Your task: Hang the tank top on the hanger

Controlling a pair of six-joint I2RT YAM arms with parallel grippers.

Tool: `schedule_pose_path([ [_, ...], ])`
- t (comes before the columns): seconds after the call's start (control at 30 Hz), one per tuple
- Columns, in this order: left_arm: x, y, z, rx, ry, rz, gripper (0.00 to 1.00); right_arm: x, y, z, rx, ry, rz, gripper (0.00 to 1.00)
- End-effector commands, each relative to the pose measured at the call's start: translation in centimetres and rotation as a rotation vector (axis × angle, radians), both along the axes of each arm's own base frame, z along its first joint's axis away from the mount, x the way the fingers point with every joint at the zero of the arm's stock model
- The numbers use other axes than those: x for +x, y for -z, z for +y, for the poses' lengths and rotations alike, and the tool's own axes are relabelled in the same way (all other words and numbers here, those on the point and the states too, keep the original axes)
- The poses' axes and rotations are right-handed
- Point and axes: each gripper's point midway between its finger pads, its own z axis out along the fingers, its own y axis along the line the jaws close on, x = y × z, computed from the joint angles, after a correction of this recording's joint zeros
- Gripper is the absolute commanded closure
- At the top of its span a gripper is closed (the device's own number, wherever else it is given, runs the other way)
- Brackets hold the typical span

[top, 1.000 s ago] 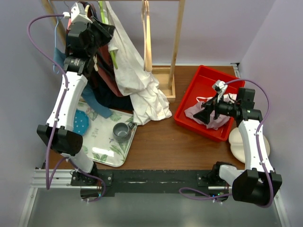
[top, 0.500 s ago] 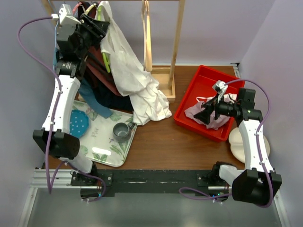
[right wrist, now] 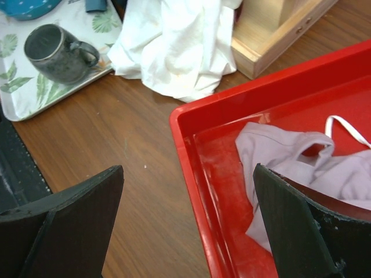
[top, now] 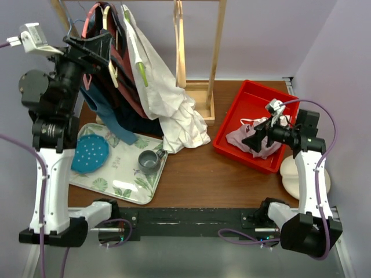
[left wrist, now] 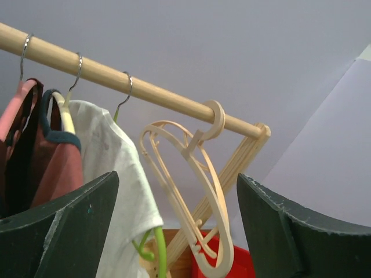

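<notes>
Compared with half a second earlier, the left arm has drawn away from the garments on the rail (left wrist: 156, 91) toward the upper left, and the left hand (top: 90, 46) no longer touches the clothing; the right arm is almost unchanged. The tank top (top: 162, 92) hangs from the rail on the lime-green hanger (top: 141, 74), whose green arm shows through an armhole; the lower folds of the top are heaped on the table (top: 197, 174) beside the wooden rack base. In the left wrist view the left hand (left wrist: 174, 231) has its fingers spread wide and grips nothing; between them appear the tank top (left wrist: 116, 168), a green end of the hanger (left wrist: 157, 255) and a cream hanger (left wrist: 191, 191) hooked on the rail. The right hand (top: 258, 138) hovers over the red tray (top: 240, 110), in which a mauve cloth (top: 255, 142) lies. Its fingers, too, are spread wide and hold nothing, in the right wrist view straddling the tray's rim. A grey mug (top: 149, 161) stands on a leaf-print tray (top: 124, 185).
</notes>
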Motion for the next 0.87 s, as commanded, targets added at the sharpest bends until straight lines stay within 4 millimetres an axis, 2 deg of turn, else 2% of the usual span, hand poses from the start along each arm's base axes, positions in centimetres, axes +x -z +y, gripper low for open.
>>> schedule_pose_path([
  [0.0, -2.1, 2.7, 0.1, 0.144, -0.028, 0.008, 0.09, 0.8, -2.0, -1.9, -0.071, 0.091, -0.076, 0.01],
  [0.03, -2.7, 3.1, -0.3, 0.185, -0.018, 0.000, 0.09, 1.0, -3.2, -2.2, -0.076, 0.115, -0.093, 0.01],
  [0.07, -2.8, 4.8, -1.1, 0.209, 0.013, 0.027, 0.08, 1.2, -3.8, -2.5, -0.087, 0.137, -0.106, 0.01],
  [0.1, -4.1, 4.9, -1.4, 0.226, 0.025, 0.012, 0.07, 1.4, -4.6, -3.0, -0.102, 0.165, -0.117, 0.01],
  [0.13, -4.6, 5.7, -1.9, 0.265, 0.046, 0.012, 0.07, 2.1, -6.3, -3.9, -0.127, 0.231, -0.143, 0.02],
  [0.17, -4.8, 7.8, -2.9, 0.294, 0.087, 0.048, 0.07, 2.5, -7.2, -4.7, -0.139, 0.288, -0.156, 0.01],
  [0.2, -6.0, 8.1, -3.2, 0.315, 0.103, 0.034, 0.07, 2.9, -8.2, -5.4, -0.145, 0.343, -0.170, 0.01],
  [0.23, -6.5, 8.9, -3.5, 0.353, 0.117, 0.033, 0.07, 3.6, -10.1, -7.0, -0.149, 0.465, -0.191, 0.01],
  [0.27, -6.7, 10.9, -4.1, 0.379, 0.144, 0.074, 0.06, 3.9, -11.1, -7.7, -0.143, 0.523, -0.205, 0.01],
  [0.3, -7.8, 11.1, -3.9, 0.394, 0.146, 0.063, 0.06, 4.0, -12.0, -8.3, -0.138, 0.576, -0.220, 0.01],
  [0.33, -8.0, 12.3, -3.8, 0.416, 0.140, 0.092, 0.05, 4.2, -13.7, -9.1, -0.101, 0.653, -0.240, 0.01],
  [0.37, -8.2, 13.7, -3.9, 0.429, 0.149, 0.116, 0.05, 4.3, -14.4, -10.4, -0.103, 0.743, -0.249, 0.01],
  [0.43, -9.3, 14.6, -3.6, 0.446, 0.142, 0.117, 0.05, 4.2, -16.3, -11.3, -0.058, 0.835, -0.272, 0.01],
  [0.47, -9.2, 15.8, -3.6, 0.455, 0.148, 0.135, 0.04, 4.0, -16.9, -12.1, -0.044, 0.897, -0.274, 0.01],
  [0.5, -9.8, 15.9, -3.5, 0.458, 0.146, 0.124, 0.04, 3.9, -17.3, -12.3, -0.016, 0.932, -0.271, 0.01],
  [0.53, -9.8, 16.3, -3.6, 0.467, 0.148, 0.125, 0.04, 3.6, -18.2, -12.5, -0.010, 0.953, -0.285, 0.01],
  [0.63, -9.7, 17.4, -3.8, 0.491, 0.155, 0.133, 0.04, 2.9, -19.4, -12.6, -0.018, 0.967, -0.301, 0.01],
  [0.8, -9.7, 17.2, -4.3, 0.516, 0.165, 0.116, 0.01, 2.8, -20.4, -11.5, -0.011, 0.899, -0.311, 0.01],
  [0.83, -9.8, 17.2, -4.3, 0.521, 0.167, 0.113, 0.01, 2.6, -21.1, -11.3, 0.000, 0.895, -0.320, 0.01],
])
